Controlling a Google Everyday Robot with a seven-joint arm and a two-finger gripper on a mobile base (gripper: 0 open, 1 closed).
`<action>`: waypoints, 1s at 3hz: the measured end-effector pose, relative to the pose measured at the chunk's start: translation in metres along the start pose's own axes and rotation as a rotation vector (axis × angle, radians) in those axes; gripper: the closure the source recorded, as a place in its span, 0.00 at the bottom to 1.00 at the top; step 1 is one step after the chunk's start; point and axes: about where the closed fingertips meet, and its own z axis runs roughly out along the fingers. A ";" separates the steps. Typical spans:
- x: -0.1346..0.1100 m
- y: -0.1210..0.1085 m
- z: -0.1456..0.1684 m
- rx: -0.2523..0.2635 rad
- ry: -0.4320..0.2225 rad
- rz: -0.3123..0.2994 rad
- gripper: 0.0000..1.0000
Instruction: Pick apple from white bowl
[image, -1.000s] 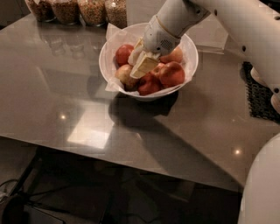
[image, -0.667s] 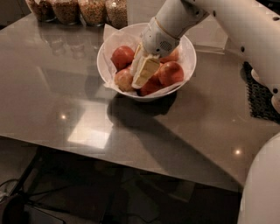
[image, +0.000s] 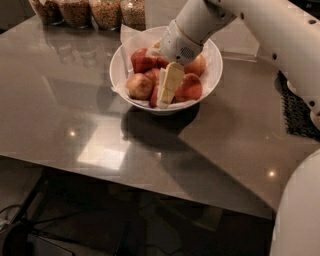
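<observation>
The white bowl (image: 213, 75) stands on the grey table, lined with white paper and holding several apples. A red apple (image: 189, 87) lies at the front right of the bowl, another red one (image: 142, 60) at the back left, and a paler tan one (image: 139, 85) at the front left. My gripper (image: 164, 101) points down into the front middle of the bowl, between the tan apple and the front right red apple. A sliver of a red apple (image: 154, 95) shows just left of it. The white arm reaches in from the upper right and hides the bowl's back.
Several glass jars (image: 106, 12) of grains stand in a row at the table's far edge behind the bowl. A black mat (image: 298, 112) lies at the right edge. The table's front edge runs below the bowl, with cables on the floor beneath.
My gripper has stayed at about the same place and height over the front middle of the bowl. The apples have barely moved.
</observation>
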 end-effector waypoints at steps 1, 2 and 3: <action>0.000 0.000 0.000 0.000 0.000 0.000 0.00; 0.010 -0.005 -0.025 0.036 0.027 0.024 0.00; 0.023 -0.015 -0.065 0.103 0.076 0.058 0.00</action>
